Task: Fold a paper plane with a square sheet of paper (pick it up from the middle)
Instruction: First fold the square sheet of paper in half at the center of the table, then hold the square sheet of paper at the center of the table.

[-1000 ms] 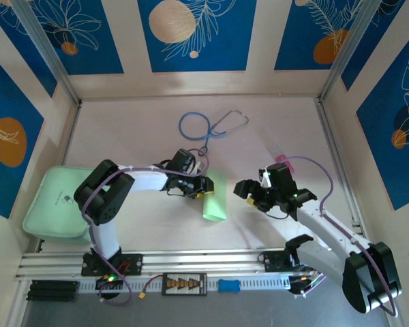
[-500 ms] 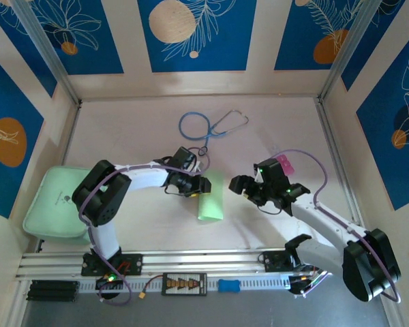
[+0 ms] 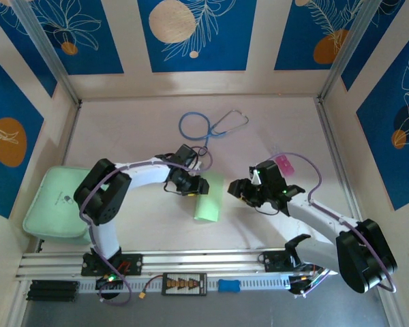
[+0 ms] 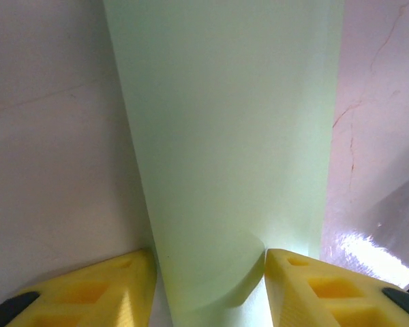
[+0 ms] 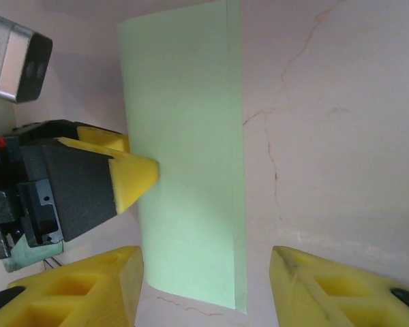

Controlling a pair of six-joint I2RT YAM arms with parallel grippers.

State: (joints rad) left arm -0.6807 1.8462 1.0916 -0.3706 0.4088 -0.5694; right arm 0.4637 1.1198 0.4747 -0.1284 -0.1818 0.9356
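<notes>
The square sheet of paper (image 3: pixel 208 199) lies folded in half as a long pale green strip mid-table, its two layers edge to edge along one side (image 5: pixel 187 170). My left gripper (image 3: pixel 196 185) is at the strip's left long edge, open, one yellow finger beside the strip and the other over the paper (image 4: pixel 232 136), which curls up between them. The left gripper (image 4: pixel 210 272) touches the curled edge with its right finger. My right gripper (image 3: pixel 237 189) is just right of the strip, open (image 5: pixel 206 272), its fingers pointing toward the paper from above. A left fingertip (image 5: pixel 133 177) rests at the paper's edge.
A blue stethoscope (image 3: pixel 208 126) lies at the back of the table. A thick mint-green pad (image 3: pixel 54 203) sits at the left edge. A small pink object (image 3: pixel 284 162) lies behind the right arm. The metal rail (image 3: pixel 191 262) runs along the front.
My right gripper has moved left, closer to the paper. The strip's near end has swung slightly left with the left gripper.
</notes>
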